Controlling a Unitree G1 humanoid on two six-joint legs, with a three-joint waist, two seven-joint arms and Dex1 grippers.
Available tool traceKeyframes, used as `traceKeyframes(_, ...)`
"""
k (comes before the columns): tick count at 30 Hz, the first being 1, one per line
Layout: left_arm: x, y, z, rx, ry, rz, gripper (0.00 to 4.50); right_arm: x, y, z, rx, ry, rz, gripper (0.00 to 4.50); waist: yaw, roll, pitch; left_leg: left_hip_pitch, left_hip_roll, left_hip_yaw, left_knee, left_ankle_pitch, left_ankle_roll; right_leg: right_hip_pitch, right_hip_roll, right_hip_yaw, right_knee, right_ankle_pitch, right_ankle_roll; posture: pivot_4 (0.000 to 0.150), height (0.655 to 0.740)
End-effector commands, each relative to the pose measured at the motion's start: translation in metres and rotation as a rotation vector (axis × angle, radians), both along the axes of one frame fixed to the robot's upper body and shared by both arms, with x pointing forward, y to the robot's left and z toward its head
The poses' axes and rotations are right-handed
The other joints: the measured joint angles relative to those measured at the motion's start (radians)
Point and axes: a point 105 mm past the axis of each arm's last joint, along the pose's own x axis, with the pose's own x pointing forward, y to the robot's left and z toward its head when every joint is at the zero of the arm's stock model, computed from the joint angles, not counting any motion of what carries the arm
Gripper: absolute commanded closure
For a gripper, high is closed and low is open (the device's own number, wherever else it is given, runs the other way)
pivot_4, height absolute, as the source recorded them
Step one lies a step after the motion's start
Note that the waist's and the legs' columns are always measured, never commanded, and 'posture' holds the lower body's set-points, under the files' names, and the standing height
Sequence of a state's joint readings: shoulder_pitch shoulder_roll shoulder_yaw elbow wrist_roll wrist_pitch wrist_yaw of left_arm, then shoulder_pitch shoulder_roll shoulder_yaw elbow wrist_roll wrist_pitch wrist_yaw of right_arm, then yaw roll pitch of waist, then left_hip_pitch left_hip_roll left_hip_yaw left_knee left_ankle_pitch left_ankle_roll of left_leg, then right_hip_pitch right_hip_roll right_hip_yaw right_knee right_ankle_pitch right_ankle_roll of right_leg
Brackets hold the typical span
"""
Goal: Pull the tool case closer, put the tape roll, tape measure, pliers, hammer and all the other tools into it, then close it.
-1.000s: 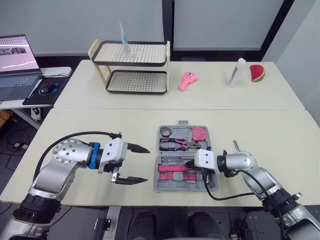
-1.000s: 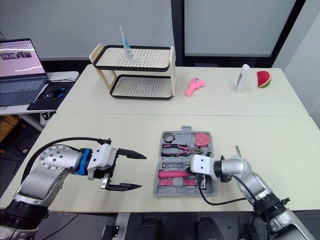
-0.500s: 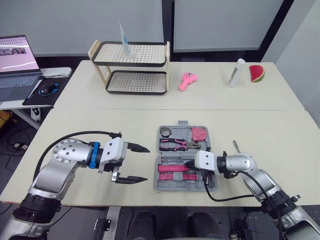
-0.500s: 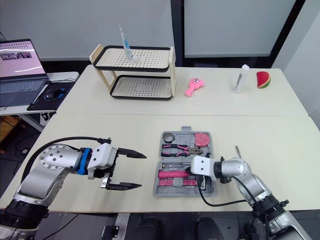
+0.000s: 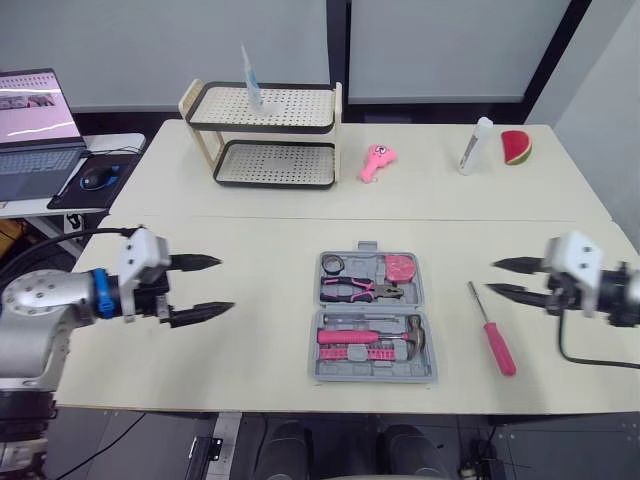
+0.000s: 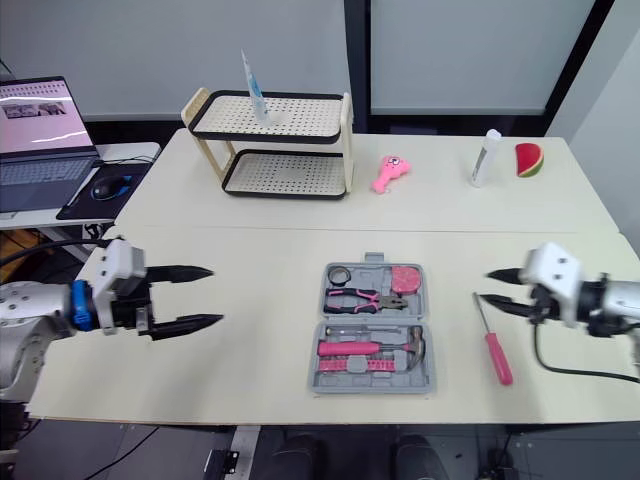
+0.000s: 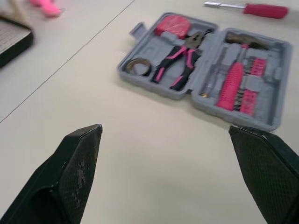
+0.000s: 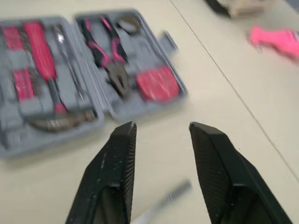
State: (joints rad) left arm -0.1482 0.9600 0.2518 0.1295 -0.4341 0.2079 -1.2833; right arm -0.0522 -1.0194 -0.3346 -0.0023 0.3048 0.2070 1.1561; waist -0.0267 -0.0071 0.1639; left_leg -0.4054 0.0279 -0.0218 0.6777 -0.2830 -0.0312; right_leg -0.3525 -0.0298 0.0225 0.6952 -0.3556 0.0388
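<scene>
The grey tool case (image 5: 322, 374) lies open at the table's middle. Its far half holds the tape roll (image 5: 333, 264), the pink tape measure (image 5: 400, 266) and the pliers (image 5: 355, 289). The hammer (image 5: 372, 336) with its pink handle rests in the near half beside a row of bits. A red-handled screwdriver (image 5: 493, 332) lies on the table to the right of the case. My left gripper (image 5: 224, 284) hangs open well to the left of the case, holding nothing. My right gripper (image 5: 492, 277) is open just above and beyond the screwdriver's tip, also holding nothing.
A two-tier rack (image 5: 262, 135) stands at the back left with a pink toy (image 5: 376, 160) beside it. A white bottle (image 5: 473, 145) and a watermelon slice (image 5: 514, 146) sit at the back right. A laptop (image 5: 35, 120) is on a side desk at far left.
The right gripper has drawn back from the case's near half to the right, uncovering the hammer in it. The left gripper has pulled away to the left.
</scene>
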Motion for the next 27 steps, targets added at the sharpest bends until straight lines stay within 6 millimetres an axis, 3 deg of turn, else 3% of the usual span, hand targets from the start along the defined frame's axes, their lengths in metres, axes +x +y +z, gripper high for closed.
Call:
traceKeyframes(1,-0.001,0.025,0.002,0.038,-0.034,0.087,0.0,-0.006,-0.043,0.011,-0.023,-0.055,-0.119,1.61,-0.001,0.0,0.0,0.0,0.0,0.0,0.0,0.0,0.0,0.0,0.0,0.0,0.0,0.0,0.0,0.15,0.74)
traceKeyframes(4,-0.002,0.04,-0.008,0.045,-0.02,0.148,0.0,-0.014,-0.068,-0.001,-0.044,-0.03,-0.186,0.97,-0.002,0.0,0.0,0.001,0.001,0.001,-0.001,0.0,0.0,0.0,0.0,0.001,0.0,0.0,0.0,0.15,0.74)
traceKeyframes(7,-0.003,0.047,-0.015,0.052,-0.008,0.165,0.0,-0.016,-0.073,-0.009,-0.032,-0.022,-0.202,0.04,-0.003,0.0,0.0,0.002,0.001,0.003,-0.001,0.0,0.0,0.0,0.0,0.002,0.0,0.0,0.0,0.15,0.74)
traceKeyframes(17,-0.002,0.039,-0.012,0.056,-0.031,0.136,0.0,-0.013,-0.075,-0.009,-0.08,-0.04,-0.197,0.04,-0.002,0.0,0.0,0.004,0.001,0.006,-0.002,0.0,0.0,0.0,0.001,0.012,0.001,0.0,0.0,0.15,0.74)
traceKeyframes(20,0.002,0.011,0.001,0.019,-0.064,0.048,0.0,-0.014,-0.068,-0.013,-0.168,-0.013,-0.114,0.04,-0.001,0.0,0.0,0.004,0.001,0.007,-0.002,0.0,0.0,0.0,0.001,0.012,0.001,0.0,0.0,0.15,0.74)
traceKeyframes(25,-0.006,-0.06,0.021,-0.033,-0.088,-0.211,0.0,-0.008,-0.041,-0.007,-0.228,-0.007,0.043,0.04,0.0,0.0,0.0,0.004,0.001,0.008,-0.001,0.0,0.0,0.0,0.001,0.015,0.001,0.0,0.0,0.15,0.74)
traceKeyframes(27,-0.016,-0.1,0.027,-0.049,-0.109,-0.378,0.0,-0.013,-0.021,-0.01,-0.342,0.024,0.231,0.04,-0.001,0.0,0.0,0.004,0.001,0.008,-0.001,0.0,0.0,0.0,0.002,0.016,0.001,0.0,0.0,0.15,0.74)
